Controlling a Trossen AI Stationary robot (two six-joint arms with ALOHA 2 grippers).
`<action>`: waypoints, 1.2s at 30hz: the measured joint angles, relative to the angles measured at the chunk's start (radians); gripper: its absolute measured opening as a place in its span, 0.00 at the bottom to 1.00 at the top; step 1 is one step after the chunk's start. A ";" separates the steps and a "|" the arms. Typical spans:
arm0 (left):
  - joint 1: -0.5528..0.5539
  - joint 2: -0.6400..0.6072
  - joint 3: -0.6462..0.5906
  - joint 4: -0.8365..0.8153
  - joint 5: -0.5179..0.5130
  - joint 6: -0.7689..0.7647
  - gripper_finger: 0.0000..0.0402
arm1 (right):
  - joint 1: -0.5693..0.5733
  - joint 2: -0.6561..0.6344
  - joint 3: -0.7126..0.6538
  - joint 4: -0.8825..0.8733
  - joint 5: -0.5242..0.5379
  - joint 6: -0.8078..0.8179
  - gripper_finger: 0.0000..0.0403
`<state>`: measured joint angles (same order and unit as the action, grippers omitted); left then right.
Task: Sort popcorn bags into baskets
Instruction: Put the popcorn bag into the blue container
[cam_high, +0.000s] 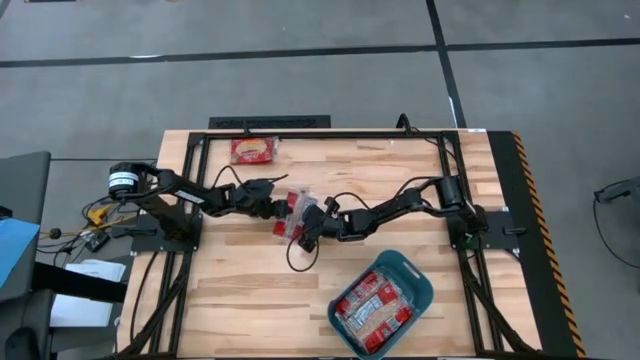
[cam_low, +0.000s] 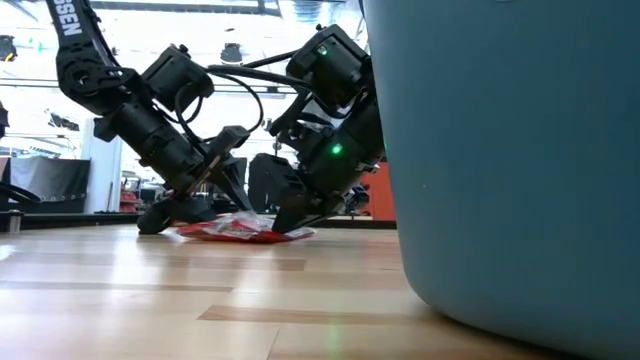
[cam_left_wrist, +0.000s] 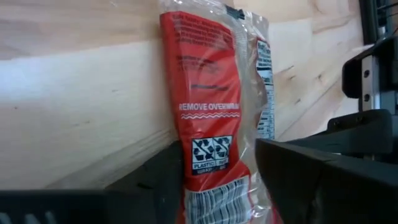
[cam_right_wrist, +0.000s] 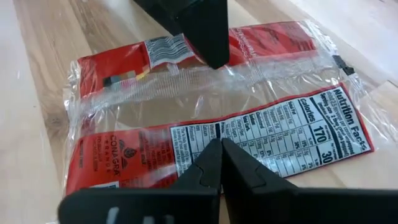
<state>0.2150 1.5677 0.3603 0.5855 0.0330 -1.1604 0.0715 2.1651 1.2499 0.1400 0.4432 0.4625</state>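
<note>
One red popcorn bag (cam_high: 295, 208) lies flat at the table's middle, its clear wrapper and nutrition panel facing up (cam_right_wrist: 205, 106). My left gripper (cam_left_wrist: 217, 155) comes at it from the table's left and is open, with one finger over the bag's left long edge and one beside it. My right gripper (cam_right_wrist: 216, 144) comes from the right, shut, its tips on the bag. A second bag (cam_high: 253, 150) rests flat near the far edge. The teal basket (cam_high: 423, 287) stands at the near right with several bags inside. My left gripper has the bag's barcode edge (cam_left_wrist: 208, 155) filling the gap between its fingers. One finger (cam_left_wrist: 149, 180) lies along the table, the other (cam_left_wrist: 311, 174) over the bag. I cannot tell whether they touch it. My right gripper presses its shut fingertips (cam_right_wrist: 208, 162) down on the bag's nutrition panel (cam_right_wrist: 249, 134), slanting down from the table's right. The bag stays flat on the table.
The basket wall (cam_low: 520, 150) fills the right of the low view. A black cable (cam_high: 295, 262) hangs in a loop from my right gripper. Black frame rails (cam_high: 190, 200) run along the table's left, right and far sides.
</note>
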 joint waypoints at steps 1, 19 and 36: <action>0.000 -0.004 0.003 -0.004 0.000 -0.001 0.43 | 0.000 -0.001 0.000 -0.005 0.000 -0.001 0.07; -0.017 -0.032 0.020 0.174 0.138 -0.085 0.01 | 0.203 -0.507 -0.001 -0.625 0.140 -0.022 0.09; -0.356 -0.017 0.550 -0.139 0.071 0.036 0.00 | 0.582 -0.911 -0.001 -1.405 0.546 0.714 0.09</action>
<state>-0.1413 1.5502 0.9106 0.4465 0.1037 -1.1241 0.6531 1.2541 1.2488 -1.2645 0.9893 1.1767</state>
